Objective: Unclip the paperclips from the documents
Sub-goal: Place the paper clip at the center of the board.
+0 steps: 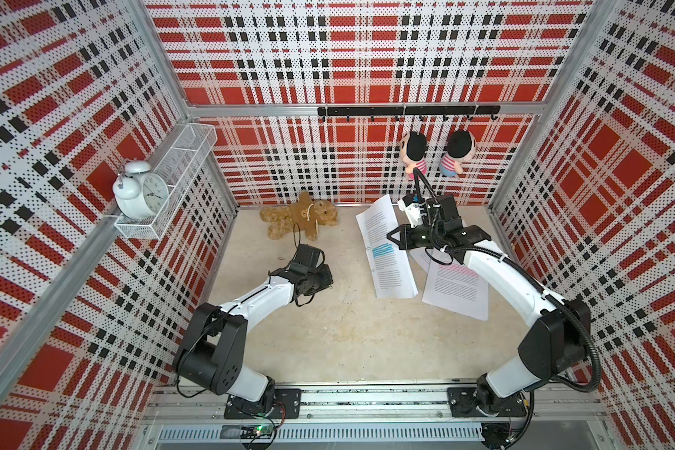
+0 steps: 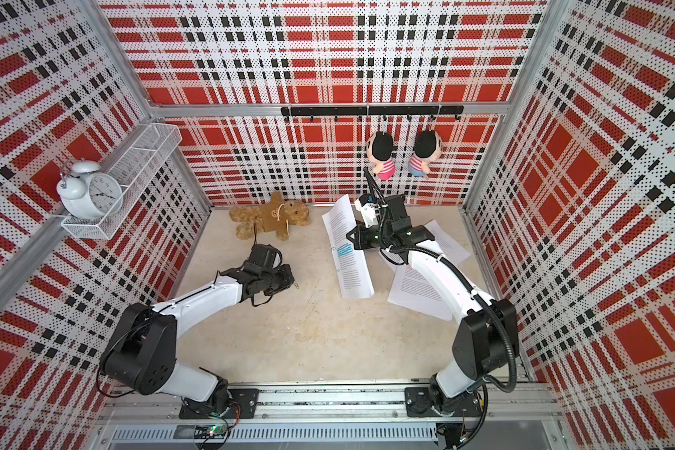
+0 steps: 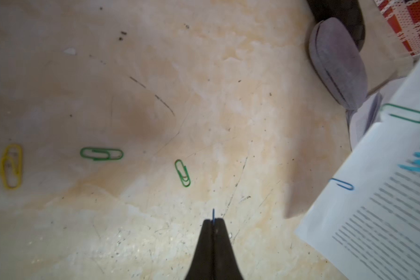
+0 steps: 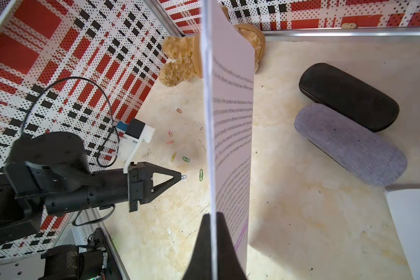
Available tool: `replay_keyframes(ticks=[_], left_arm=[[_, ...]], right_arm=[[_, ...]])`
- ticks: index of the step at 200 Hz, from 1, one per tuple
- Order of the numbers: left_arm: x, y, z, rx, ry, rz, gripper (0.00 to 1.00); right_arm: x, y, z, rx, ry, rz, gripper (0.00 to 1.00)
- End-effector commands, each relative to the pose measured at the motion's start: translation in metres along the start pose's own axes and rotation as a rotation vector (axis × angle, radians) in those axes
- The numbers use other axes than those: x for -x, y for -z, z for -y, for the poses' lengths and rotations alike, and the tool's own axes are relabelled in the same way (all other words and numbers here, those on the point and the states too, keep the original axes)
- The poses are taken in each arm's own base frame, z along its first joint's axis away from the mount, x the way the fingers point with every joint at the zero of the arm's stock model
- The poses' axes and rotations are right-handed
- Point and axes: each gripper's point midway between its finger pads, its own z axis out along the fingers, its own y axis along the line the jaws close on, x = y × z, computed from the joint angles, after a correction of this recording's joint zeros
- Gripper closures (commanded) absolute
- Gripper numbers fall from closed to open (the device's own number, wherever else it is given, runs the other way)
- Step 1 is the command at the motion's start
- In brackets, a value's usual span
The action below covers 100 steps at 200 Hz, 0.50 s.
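My left gripper point(image 3: 213, 219) is shut on a blue paperclip point(image 3: 213, 214) just above the table; the same clip shows at its tip in the right wrist view point(image 4: 183, 177). My right gripper point(image 4: 214, 217) is shut on the edge of the blue-banded document point(image 1: 386, 269), holding that sheet set partly raised. A green paperclip point(image 3: 407, 116) and a blue one point(image 3: 342, 185) still sit on its edge. Loose yellow point(image 3: 10, 167) and green point(image 3: 101, 154) paperclips lie on the table. A pink-banded document point(image 1: 456, 288) and a third document point(image 2: 449, 241) lie flat under the right arm.
A black glasses case point(image 4: 347, 97) and a grey one point(image 4: 349, 145) lie behind the raised document. A gingerbread plush point(image 1: 301, 218) lies at the back wall. Two dolls point(image 1: 416, 156) hang from a hook rail. A clock point(image 1: 141, 191) stands on the left wall shelf.
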Motion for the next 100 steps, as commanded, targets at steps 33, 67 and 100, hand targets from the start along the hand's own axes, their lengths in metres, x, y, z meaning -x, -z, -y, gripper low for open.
replay_keyframes(ticks=[33,67,100], left_arm=[[-0.022,-0.010,-0.040,0.145,0.092,-0.010,1.00],[-0.009,-0.011,-0.062,0.202,0.132,0.042,1.00],[0.014,-0.003,-0.090,0.245,0.182,0.107,1.00]], right_arm=[[-0.006,0.009,-0.008,-0.089,0.072,-0.040,1.00],[-0.005,0.007,-0.016,-0.105,0.066,-0.035,1.00],[-0.004,0.007,-0.015,-0.122,0.024,-0.047,1.00]])
